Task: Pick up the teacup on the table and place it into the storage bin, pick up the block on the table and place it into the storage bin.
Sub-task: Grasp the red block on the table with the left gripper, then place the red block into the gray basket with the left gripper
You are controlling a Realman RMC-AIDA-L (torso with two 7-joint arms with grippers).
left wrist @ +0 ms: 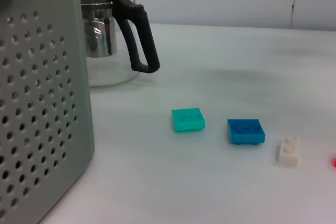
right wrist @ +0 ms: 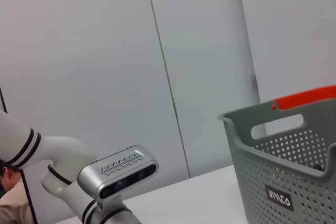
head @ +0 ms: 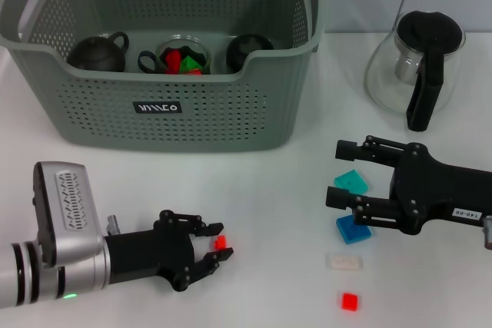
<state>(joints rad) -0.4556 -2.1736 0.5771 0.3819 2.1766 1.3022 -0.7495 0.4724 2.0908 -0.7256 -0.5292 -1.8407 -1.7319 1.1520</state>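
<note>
The grey storage bin [head: 92, 113] stands at the back left; its wall also fills the near side of the left wrist view [left wrist: 42, 108]. Inside it sit two dark teacups [head: 98, 53] [head: 250, 51] and a glass cup [head: 184, 57] of coloured pieces. Low at the front left, my left gripper [head: 221, 242] is part open around a small red block [head: 222, 243]. On the right, my right gripper [head: 342, 174] is open, its fingers high above a teal block [head: 351, 182]. A blue block [head: 353, 230] lies just beside it.
A glass coffee pot [head: 415, 59] with a black handle stands at the back right. A white block [head: 344, 261] and another red block [head: 349, 301] lie at the front right. The teal [left wrist: 187, 119], blue [left wrist: 245, 130] and white [left wrist: 289, 150] blocks show in the left wrist view.
</note>
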